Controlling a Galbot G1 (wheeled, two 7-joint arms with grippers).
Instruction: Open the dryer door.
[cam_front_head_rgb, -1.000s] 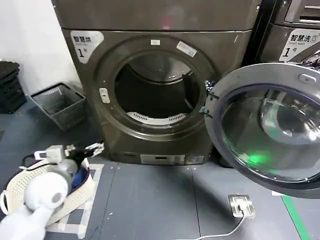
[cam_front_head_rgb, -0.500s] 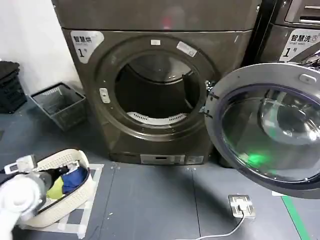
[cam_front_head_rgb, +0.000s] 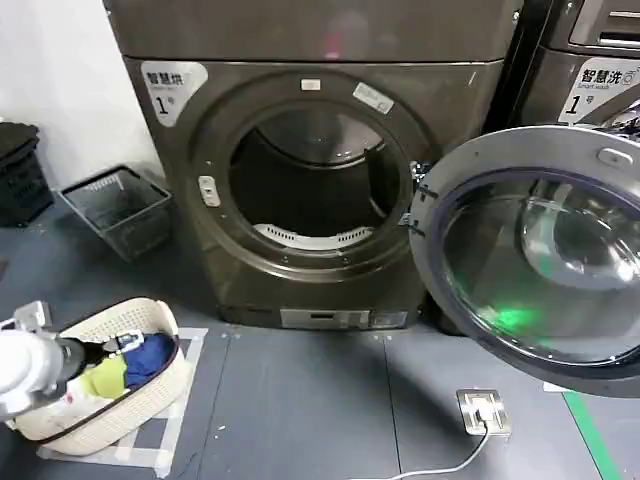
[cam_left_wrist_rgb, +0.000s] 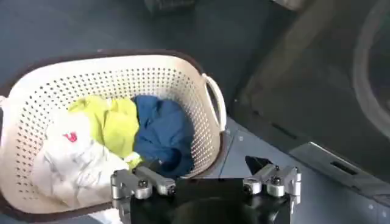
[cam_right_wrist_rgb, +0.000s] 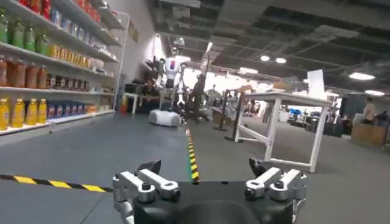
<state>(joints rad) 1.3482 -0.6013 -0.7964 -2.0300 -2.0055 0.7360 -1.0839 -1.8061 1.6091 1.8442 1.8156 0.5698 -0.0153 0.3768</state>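
The dryer door (cam_front_head_rgb: 540, 250), a chrome-rimmed disc with dark bulging glass, stands swung wide open to the right of the dark grey dryer (cam_front_head_rgb: 310, 40). The drum opening (cam_front_head_rgb: 315, 180) is exposed. My left arm (cam_front_head_rgb: 25, 365) is low at the left edge over a cream laundry basket (cam_front_head_rgb: 150, 395). In the left wrist view my left gripper (cam_left_wrist_rgb: 204, 165) is open and empty, just beyond the basket's rim (cam_left_wrist_rgb: 122, 67), far from the door. My right gripper (cam_right_wrist_rgb: 206, 167) is open too and faces the room, away from the dryer.
The basket holds yellow (cam_left_wrist_rgb: 113, 122), blue (cam_left_wrist_rgb: 161, 131) and white (cam_left_wrist_rgb: 73, 158) clothes. A wire basket (cam_front_head_rgb: 118, 208) sits left of the dryer, and a second machine (cam_front_head_rgb: 590, 70) stands behind the open door. A floor socket with a cable (cam_front_head_rgb: 483, 410) lies in front.
My left arm has drawn back from near the dryer's base to the left edge, over the laundry basket. The door has stayed open in the same place.
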